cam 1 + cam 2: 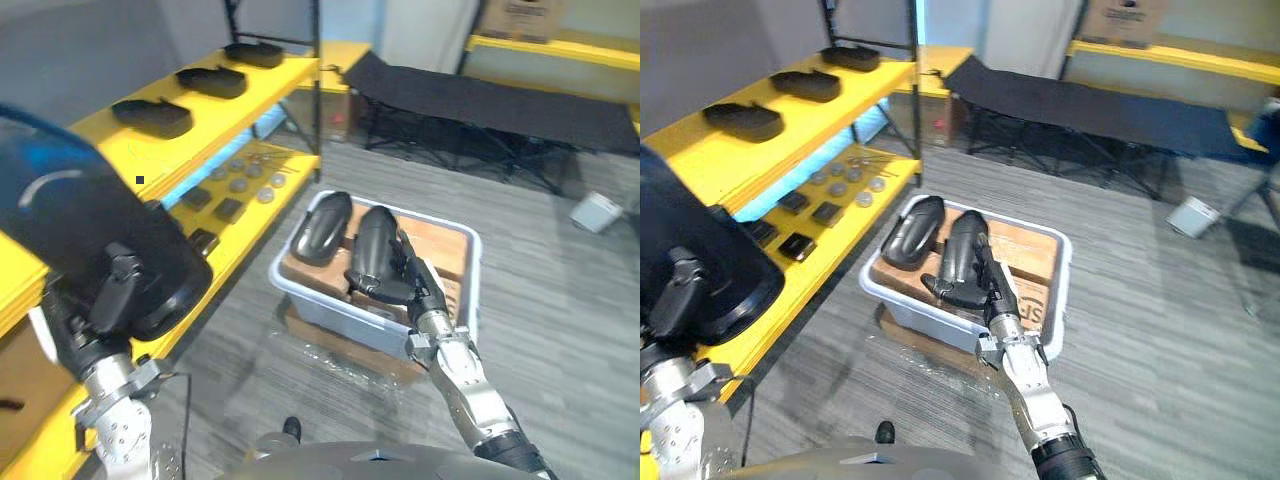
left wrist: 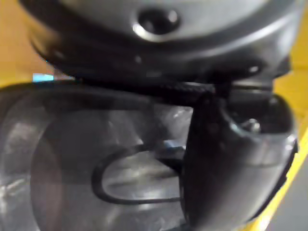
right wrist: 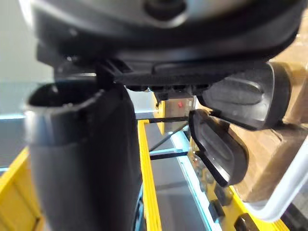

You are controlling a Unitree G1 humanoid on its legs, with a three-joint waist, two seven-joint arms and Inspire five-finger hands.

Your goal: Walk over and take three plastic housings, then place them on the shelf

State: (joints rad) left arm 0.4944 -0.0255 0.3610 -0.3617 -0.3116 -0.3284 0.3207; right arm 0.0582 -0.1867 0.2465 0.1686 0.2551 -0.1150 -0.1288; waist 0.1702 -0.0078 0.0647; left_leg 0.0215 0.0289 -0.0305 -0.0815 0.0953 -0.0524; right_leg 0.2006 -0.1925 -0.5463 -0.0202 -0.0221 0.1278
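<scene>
Nearest, at the lower left of the frame: left hand [image 1: 108, 292] is clamped on a large glossy black housing [image 1: 70, 220]. Its thumb lies across the shell in the left wrist view. This held housing sits in front of the near end of the yellow shelf [image 1: 150, 148].

Lower centre-right: right hand [image 1: 420, 285] is open in the air above a white bin [image 1: 335, 308] on the grey floor [image 1: 560, 330]. Its fingers are stretched straight above the right-hand housing [image 1: 372, 245]. The thumb is spread wide, and the right wrist view shows a gap beside it, so no grip is closed. Whether the fingers actually touch the shell cannot be told.

Centre: a second binned housing [image 1: 322, 226] lies just beside the first, on its left. Both rest on brown cardboard [image 1: 445, 245] inside the bin.

Left of centre: the shelf's lower tier carries small round and square parts [image 1: 240, 182].

Upper left: the top tier holds three black housings in a row, well apart from each other: nearest [image 1: 152, 117], middle [image 1: 212, 80], farthest [image 1: 254, 53].

Upper right, far: a black folding cot [image 1: 480, 100] stands on the floor, with a small white container [image 1: 597, 211] to its right.
</scene>
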